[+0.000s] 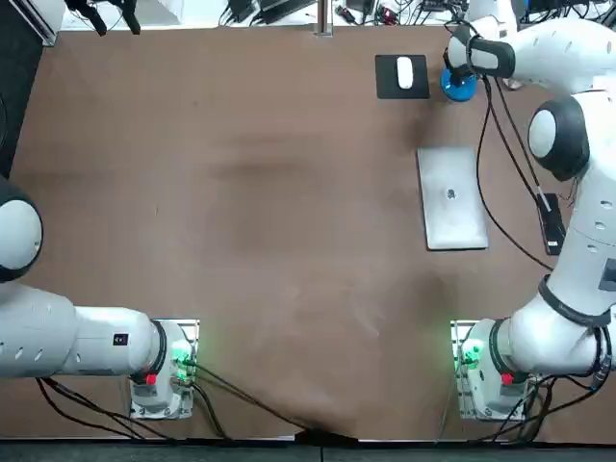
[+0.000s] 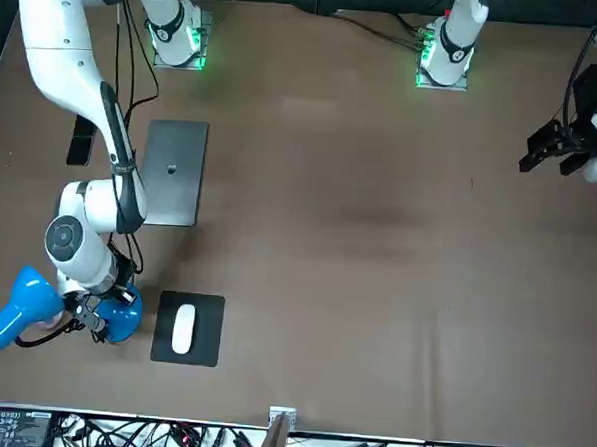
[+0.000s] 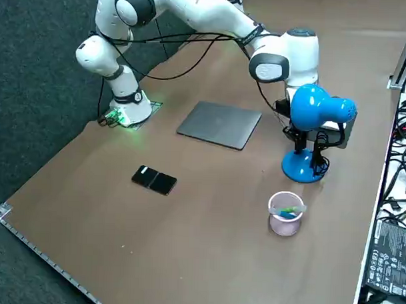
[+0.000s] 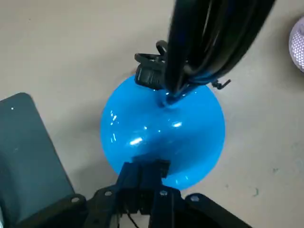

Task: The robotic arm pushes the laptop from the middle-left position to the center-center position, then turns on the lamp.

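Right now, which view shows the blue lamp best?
Right side view: whole lamp, head to base. Top shows only a blue patch; front has the arm across it; wrist, just the base at the shut end effector.

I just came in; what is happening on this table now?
The right gripper is down at the round base of the blue lamp, fingers shut, apparently going for the switch. The closed laptop lies flat on the table, apart from the lamp, toward the arm's base. Whether the lamp is lit, I cannot tell.
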Action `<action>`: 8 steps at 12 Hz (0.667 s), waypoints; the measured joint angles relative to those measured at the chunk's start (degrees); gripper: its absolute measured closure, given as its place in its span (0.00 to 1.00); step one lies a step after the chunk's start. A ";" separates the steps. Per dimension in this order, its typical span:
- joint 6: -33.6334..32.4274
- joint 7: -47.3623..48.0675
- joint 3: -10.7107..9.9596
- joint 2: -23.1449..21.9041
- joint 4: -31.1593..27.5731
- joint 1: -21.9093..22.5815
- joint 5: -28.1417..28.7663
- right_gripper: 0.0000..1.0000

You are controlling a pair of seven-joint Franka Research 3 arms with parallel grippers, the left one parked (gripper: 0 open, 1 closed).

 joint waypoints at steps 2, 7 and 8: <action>0.34 0.00 0.00 0.07 0.00 0.00 0.00 0.98; 1.44 0.00 0.12 0.62 0.06 0.02 -0.01 0.98; 1.45 0.00 0.12 0.62 0.06 0.02 -0.01 0.98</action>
